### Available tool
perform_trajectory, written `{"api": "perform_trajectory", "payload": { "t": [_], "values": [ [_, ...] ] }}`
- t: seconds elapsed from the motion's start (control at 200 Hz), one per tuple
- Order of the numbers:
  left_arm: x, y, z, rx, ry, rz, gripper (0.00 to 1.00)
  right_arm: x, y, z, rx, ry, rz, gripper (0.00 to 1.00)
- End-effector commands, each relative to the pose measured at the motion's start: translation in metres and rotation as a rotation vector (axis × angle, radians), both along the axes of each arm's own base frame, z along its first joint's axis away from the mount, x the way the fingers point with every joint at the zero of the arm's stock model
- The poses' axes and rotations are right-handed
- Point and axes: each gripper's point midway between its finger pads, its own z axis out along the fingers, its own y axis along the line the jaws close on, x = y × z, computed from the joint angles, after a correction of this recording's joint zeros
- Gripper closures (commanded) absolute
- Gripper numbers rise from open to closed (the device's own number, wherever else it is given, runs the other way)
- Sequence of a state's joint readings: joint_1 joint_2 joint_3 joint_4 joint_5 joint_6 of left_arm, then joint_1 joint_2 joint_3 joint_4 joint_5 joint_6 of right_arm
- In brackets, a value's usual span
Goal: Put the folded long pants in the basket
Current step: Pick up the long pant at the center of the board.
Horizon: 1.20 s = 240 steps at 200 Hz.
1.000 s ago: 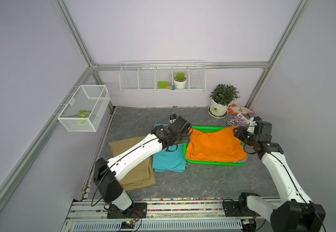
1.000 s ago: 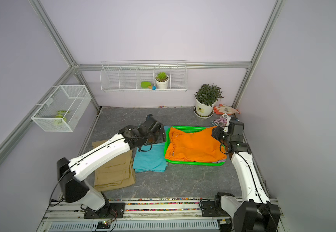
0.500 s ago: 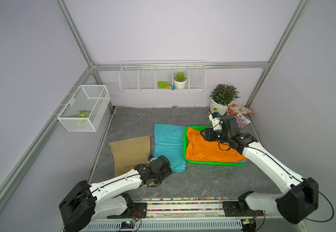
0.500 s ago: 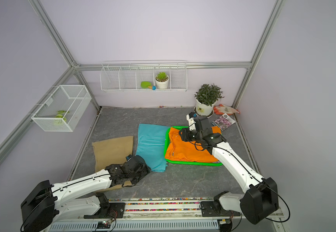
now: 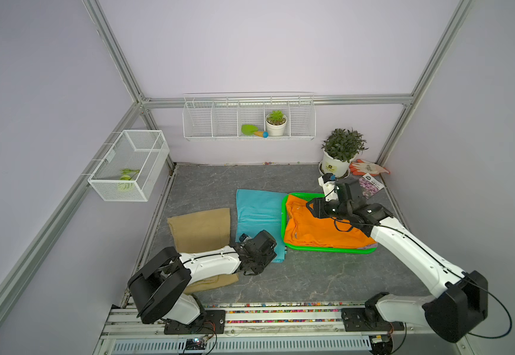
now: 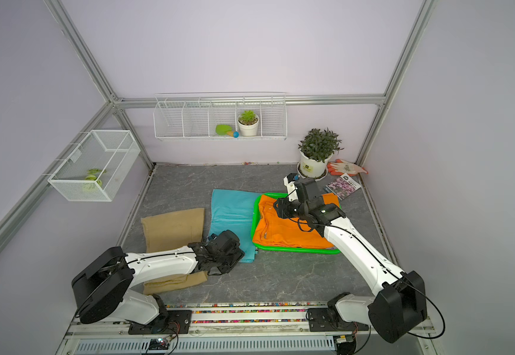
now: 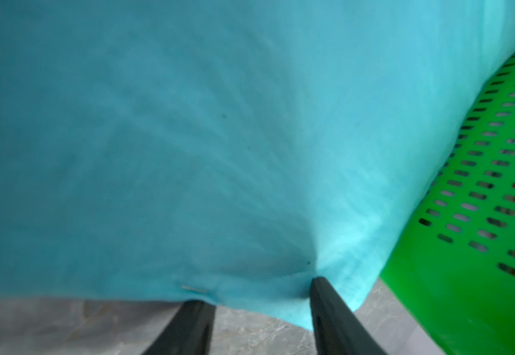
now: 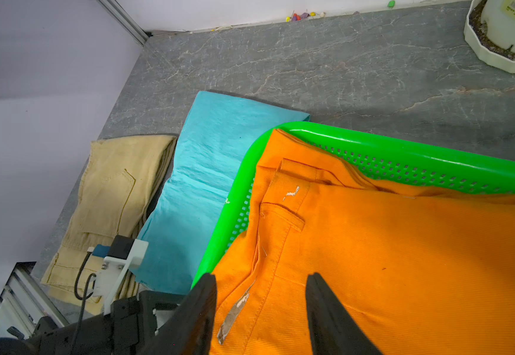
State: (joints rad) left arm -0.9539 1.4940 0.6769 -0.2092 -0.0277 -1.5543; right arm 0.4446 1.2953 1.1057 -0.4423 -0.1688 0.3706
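**Top views: orange pair in the basket, teal and khaki not yet**

Progress. In both top views the orange pants (image 5: pixel 321 230) lie spread inside the green basket (image 5: pixel 327 249) and nearly fill it. A lilac edge (image 5: pixel 369 245) peeps from under them at the near right corner. It is probably another pair, but too small to be sure. The teal pants (image 5: pixel 257 212) lie flat on the table, their long side against the basket's left wall. The khaki pants (image 5: pixel 201 227) lie just beside the teal, partly under the left arm. My estimate is about halfway, with teal and khaki left to move.

Jaws.
- The left gripper (image 7: pixel 254 292) sits at the near hem of the teal pants.
  - Left wrist view: its jaws are partly apart.
  - One finger (image 7: pixel 327 307) presses into the cloth and creases fan out from it. The other sits at the hem's edge.
  - No closed pinch is visible.
- The right gripper (image 8: pixel 261 276) is over the orange pants inside the basket.
  - Its jaws are apart and hold nothing.
  - Its tips do not touch the cloth.
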Motion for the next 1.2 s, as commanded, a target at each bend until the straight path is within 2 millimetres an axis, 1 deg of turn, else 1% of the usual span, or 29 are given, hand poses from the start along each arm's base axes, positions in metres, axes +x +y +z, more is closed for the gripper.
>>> {"api": "perform_trajectory", "payload": {
  "t": [0.0, 0.075, 0.13, 0.195, 0.23, 0.34, 0.41, 0.5, 0.57, 0.655, 0.74, 0.785, 0.835, 0.9, 0.98, 0.995, 1.13, 1.195],
  "values": [
    [-0.009, 0.031, -0.037, 0.143, 0.067, 0.024, 0.63, -0.005, -0.004, 0.0, -0.024, -0.009, 0.011, 0.48],
    [-0.002, 0.04, -0.036, 0.172, 0.052, 0.031, 0.77, -0.005, -0.003, -0.003, -0.029, 0.004, 0.015, 0.48],
    [0.003, 0.051, -0.034, 0.212, 0.044, 0.042, 0.84, -0.004, -0.003, -0.005, -0.032, 0.02, 0.014, 0.48],
    [0.008, 0.065, -0.03, 0.248, 0.031, 0.054, 0.96, -0.004, -0.002, -0.008, -0.031, 0.034, 0.011, 0.49],
    [0.011, 0.073, -0.028, 0.268, 0.022, 0.061, 1.0, -0.004, -0.001, -0.008, -0.025, 0.037, 0.015, 0.49],
    [0.024, 0.093, -0.019, 0.315, 0.003, 0.054, 1.0, -0.003, 0.002, -0.011, -0.012, 0.049, 0.015, 0.5],
    [0.034, 0.099, -0.01, 0.326, -0.02, 0.021, 1.0, -0.003, 0.004, -0.013, -0.003, 0.059, 0.015, 0.5],
    [0.045, 0.113, 0.007, 0.382, -0.027, -0.043, 1.0, -0.003, 0.008, -0.015, 0.005, 0.068, 0.034, 0.52],
    [0.043, 0.132, 0.017, 0.453, 0.016, -0.071, 1.0, -0.005, 0.017, -0.017, -0.011, 0.066, 0.084, 0.53],
    [0.042, 0.144, 0.035, 0.5, 0.02, -0.109, 1.0, -0.003, 0.026, -0.025, -0.061, 0.075, 0.141, 0.52],
    [0.041, 0.15, 0.054, 0.522, -0.003, -0.119, 1.0, 0.006, 0.032, -0.03, -0.08, 0.094, 0.143, 0.52],
    [0.04, 0.158, 0.061, 0.554, -0.009, -0.111, 1.0, 0.014, 0.036, -0.033, -0.073, 0.1, 0.135, 0.52],
    [0.039, 0.166, 0.069, 0.59, -0.016, -0.1, 1.0, 0.021, 0.045, -0.034, -0.058, 0.107, 0.139, 0.52],
    [0.037, 0.177, 0.072, 0.607, -0.011, -0.09, 1.0, 0.027, 0.058, -0.038, -0.073, 0.122, 0.161, 0.52],
    [0.035, 0.189, 0.073, 0.595, 0.014, -0.069, 1.0, 0.032, 0.082, -0.04, -0.105, 0.134, 0.215, 0.52],
    [0.035, 0.19, 0.074, 0.593, 0.013, -0.067, 1.0, 0.032, 0.086, -0.044, -0.115, 0.148, 0.222, 0.51],
    [0.034, 0.199, 0.094, 0.618, -0.015, -0.06, 1.0, 0.039, 0.121, -0.054, -0.151, 0.187, 0.268, 0.5],
    [0.033, 0.211, 0.102, 0.649, -0.014, -0.033, 1.0, 0.039, 0.139, -0.057, -0.159, 0.197, 0.29, 0.49]
  ]
}}
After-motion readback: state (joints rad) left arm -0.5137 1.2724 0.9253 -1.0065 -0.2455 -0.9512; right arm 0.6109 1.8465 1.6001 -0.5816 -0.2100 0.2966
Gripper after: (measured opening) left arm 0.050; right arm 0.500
